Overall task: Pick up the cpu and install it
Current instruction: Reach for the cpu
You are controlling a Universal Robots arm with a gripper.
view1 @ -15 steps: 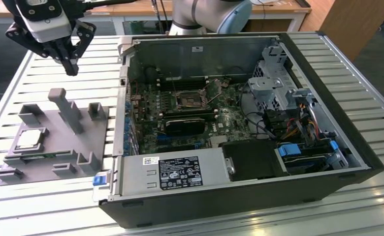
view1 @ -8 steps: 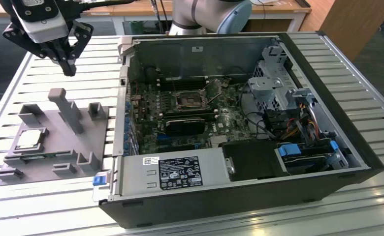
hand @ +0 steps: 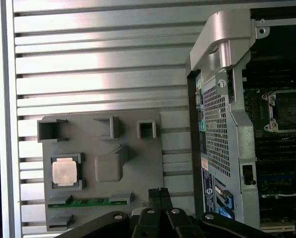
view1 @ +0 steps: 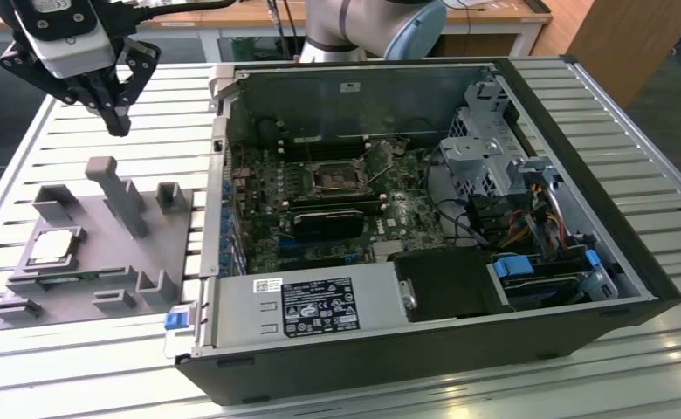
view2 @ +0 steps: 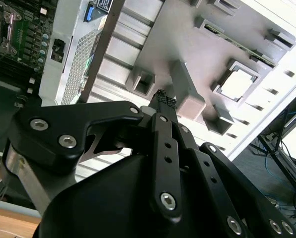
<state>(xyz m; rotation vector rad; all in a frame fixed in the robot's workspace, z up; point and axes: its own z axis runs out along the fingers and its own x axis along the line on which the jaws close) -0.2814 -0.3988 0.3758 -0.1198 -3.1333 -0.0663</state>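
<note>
End effector point(view1: 116, 128) closed, empty, near fixture tray point(view1: 102, 255) holding cpu point(view1: 55, 247).

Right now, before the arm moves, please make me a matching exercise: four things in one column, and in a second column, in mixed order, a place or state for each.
1. small square silver-topped cpu
2. black robot gripper
3. grey plastic fixture tray
4. open black computer case

A. rests on the slatted metal table, exterior view's left of the case
B. contains the green motherboard
C. sits in a square recess of the tray
D. hangs above the table, shut, empty

Pairs: 1-C, 2-D, 3-A, 4-B
</note>
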